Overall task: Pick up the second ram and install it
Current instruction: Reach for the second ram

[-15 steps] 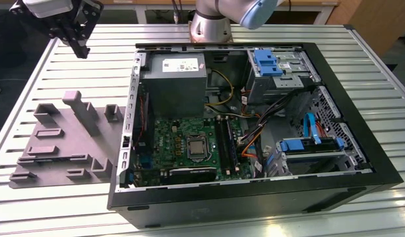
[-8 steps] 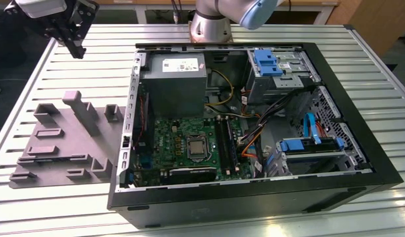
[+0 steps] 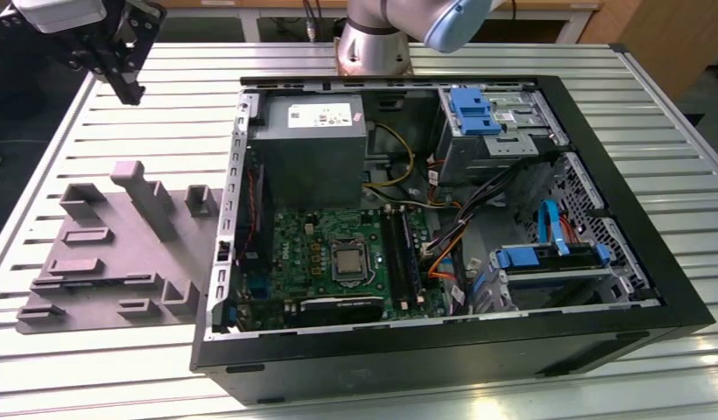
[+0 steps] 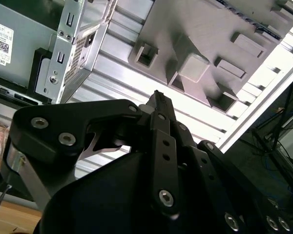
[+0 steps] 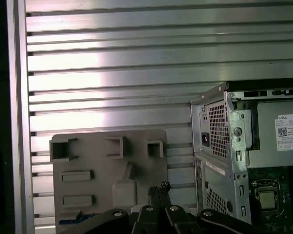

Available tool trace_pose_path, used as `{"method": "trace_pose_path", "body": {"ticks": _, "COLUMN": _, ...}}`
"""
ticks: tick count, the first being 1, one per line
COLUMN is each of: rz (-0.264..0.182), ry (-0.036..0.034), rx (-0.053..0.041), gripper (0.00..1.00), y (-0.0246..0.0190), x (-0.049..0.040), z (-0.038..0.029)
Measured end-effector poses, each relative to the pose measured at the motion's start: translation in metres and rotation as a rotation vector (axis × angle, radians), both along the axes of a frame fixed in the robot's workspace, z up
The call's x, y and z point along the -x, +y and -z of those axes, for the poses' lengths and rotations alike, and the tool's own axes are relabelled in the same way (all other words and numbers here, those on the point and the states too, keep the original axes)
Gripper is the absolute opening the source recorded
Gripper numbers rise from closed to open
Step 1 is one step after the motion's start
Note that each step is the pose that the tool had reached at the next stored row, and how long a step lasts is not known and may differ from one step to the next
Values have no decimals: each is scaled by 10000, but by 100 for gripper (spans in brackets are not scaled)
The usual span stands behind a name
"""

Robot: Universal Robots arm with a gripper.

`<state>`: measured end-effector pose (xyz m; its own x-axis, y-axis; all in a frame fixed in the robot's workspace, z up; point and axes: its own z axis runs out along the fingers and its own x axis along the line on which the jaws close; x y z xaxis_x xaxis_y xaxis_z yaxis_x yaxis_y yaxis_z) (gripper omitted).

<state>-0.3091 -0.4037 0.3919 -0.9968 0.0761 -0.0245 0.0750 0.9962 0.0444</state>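
One gripper [image 3: 128, 83] [image 4: 157, 100] [image 5: 161, 187], black, on the arm. It hangs in the air above the slatted metal table [image 3: 90, 376], toward the exterior view's upper left, raised off every other item. The fingers are drawn fully together, pad against pad, clenched on themselves. In the first wrist view the closed tips stand in front of the tray.

One second ram [image 5: 77, 220], entry tentative. In the first wrist view a dark, narrow, flat strip with a bluish glint lies on the tray, one end hidden behind the gripper's links. It cannot be identified with certainty. It lies apart from the fingers.

One tray [image 3: 102, 306] [image 4: 185, 29] [image 5: 136, 165], grey moulded plastic with raised blocks and open pockets. It lies flat on the table at the exterior view's left, just beside the case.

One computer case [image 3: 453, 350], black, lying on the table with its open side up, in the centre and right of the exterior view. Contents:
- green board [image 3: 300, 254] on the floor of the case
- long black slots [image 3: 403, 254] along the board's edge toward the exterior view's right
- grey power supply [image 3: 313, 149] beyond the board
- blue drive brackets [image 3: 470, 109]
- coloured cables [image 3: 453, 236] beside the slots
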Motion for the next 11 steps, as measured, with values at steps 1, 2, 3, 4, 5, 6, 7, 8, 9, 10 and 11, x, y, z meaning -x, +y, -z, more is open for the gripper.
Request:
{"method": "trace_pose_path", "body": {"ticks": 1, "rz": -1, "ry": 0, "rx": 0, "gripper": 11, "y": -4, "x": 6, "z": 1}}
{"method": "trace_pose_path", "body": {"ticks": 2, "rz": -1, "ry": -1, "rx": -1, "gripper": 11, "y": -8, "x": 13, "z": 2}}
{"method": "trace_pose_path", "body": {"ticks": 3, "rz": 1, "ry": 0, "rx": 0, "gripper": 11, "y": -11, "x": 20, "z": 2}}
{"method": "trace_pose_path", "body": {"ticks": 4, "rz": 0, "ry": 0, "rx": 0, "gripper": 11, "y": -15, "x": 26, "z": 3}}
{"method": "trace_pose_path", "body": {"ticks": 5, "rz": 1, "ry": 1, "rx": 0, "gripper": 11, "y": -18, "x": 32, "z": 4}}
{"method": "trace_pose_path", "body": {"ticks": 6, "rz": 1, "ry": 0, "rx": 0, "gripper": 11, "y": -21, "x": 38, "z": 6}}
{"method": "trace_pose_path", "body": {"ticks": 7, "rz": 1, "ry": 0, "rx": 0, "gripper": 11, "y": -24, "x": 45, "z": 7}}
{"method": "trace_pose_path", "body": {"ticks": 8, "rz": 1, "ry": 0, "rx": 0, "gripper": 11, "y": -27, "x": 52, "z": 8}}
{"method": "trace_pose_path", "body": {"ticks": 9, "rz": 1, "ry": 0, "rx": 0, "gripper": 11, "y": -29, "x": 59, "z": 9}}
{"method": "trace_pose_path", "body": {"ticks": 10, "rz": 1, "ry": 0, "rx": 0, "gripper": 11, "y": -31, "x": 66, "z": 10}}
{"method": "trace_pose_path", "body": {"ticks": 11, "rz": 1, "ry": 0, "rx": 0, "gripper": 11, "y": -33, "x": 73, "z": 11}}
